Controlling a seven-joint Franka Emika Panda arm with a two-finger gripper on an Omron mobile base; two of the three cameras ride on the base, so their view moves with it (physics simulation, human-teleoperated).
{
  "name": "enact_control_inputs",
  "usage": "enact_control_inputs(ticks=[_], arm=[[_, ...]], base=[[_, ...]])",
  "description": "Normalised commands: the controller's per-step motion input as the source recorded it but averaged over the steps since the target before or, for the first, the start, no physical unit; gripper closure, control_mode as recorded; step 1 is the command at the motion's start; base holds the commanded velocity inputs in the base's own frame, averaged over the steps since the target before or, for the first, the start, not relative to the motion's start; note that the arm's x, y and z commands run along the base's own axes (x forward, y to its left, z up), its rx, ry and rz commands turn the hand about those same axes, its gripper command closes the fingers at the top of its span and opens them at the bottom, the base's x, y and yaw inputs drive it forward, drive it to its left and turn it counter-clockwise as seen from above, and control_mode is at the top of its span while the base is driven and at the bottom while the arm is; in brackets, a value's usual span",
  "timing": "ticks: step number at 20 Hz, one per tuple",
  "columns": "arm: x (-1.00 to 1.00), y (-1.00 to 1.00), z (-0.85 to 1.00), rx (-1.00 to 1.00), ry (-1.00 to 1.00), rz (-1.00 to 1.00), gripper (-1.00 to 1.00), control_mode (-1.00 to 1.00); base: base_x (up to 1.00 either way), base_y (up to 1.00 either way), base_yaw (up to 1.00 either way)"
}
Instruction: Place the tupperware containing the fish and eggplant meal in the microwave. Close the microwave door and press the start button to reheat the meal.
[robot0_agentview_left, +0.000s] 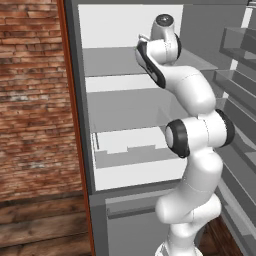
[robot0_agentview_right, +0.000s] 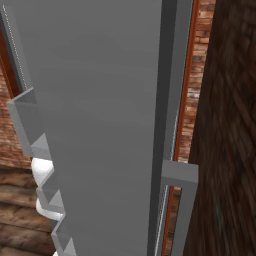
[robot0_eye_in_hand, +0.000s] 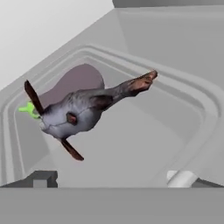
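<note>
The fingers (robot0_eye_in_hand: 113, 178) stand wide open just above the tupperware (robot0_eye_in_hand: 192, 109), gripping nothing. Closing on the fish and eggplant meal (robot0_eye_in_hand: 78, 111) instead of the flared rim could, I judge, spill it or lose the tray.

Open fridge (robot0_agentview_left: 95, 150) takes the centre of the left base frame, 2 flat grey shelves (robot0_agentview_left: 130, 107) visible, upper one near frame top, lower one mid-frame. Nothing visible lying on the parts of either that show. Hand frame: tupperware (robot0_eye_in_hand: 199, 109) sits on a pale grey surface; the fish and eggplant meal (robot0_eye_in_hand: 83, 111) lies in it, left of centre, green bit at far left.
</note>
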Motion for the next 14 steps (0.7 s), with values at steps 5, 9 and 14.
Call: enact_control_inputs(ticks=[5,9,14], arm=[[0.35,-0.14,-0.20,0.00,0.07,-0.05,-1.00,-1.00],[0.16,-0.10,-0.44,0.00,0.02,-0.07,-1.00,-1.00],[0.02,0.00,-0.61,0.00,-0.01,-0.08,1.00,-1.00]], base=[[0.00,0.00,0.00],[0.00,0.00,0.00],[0.00,0.00,0.00]])
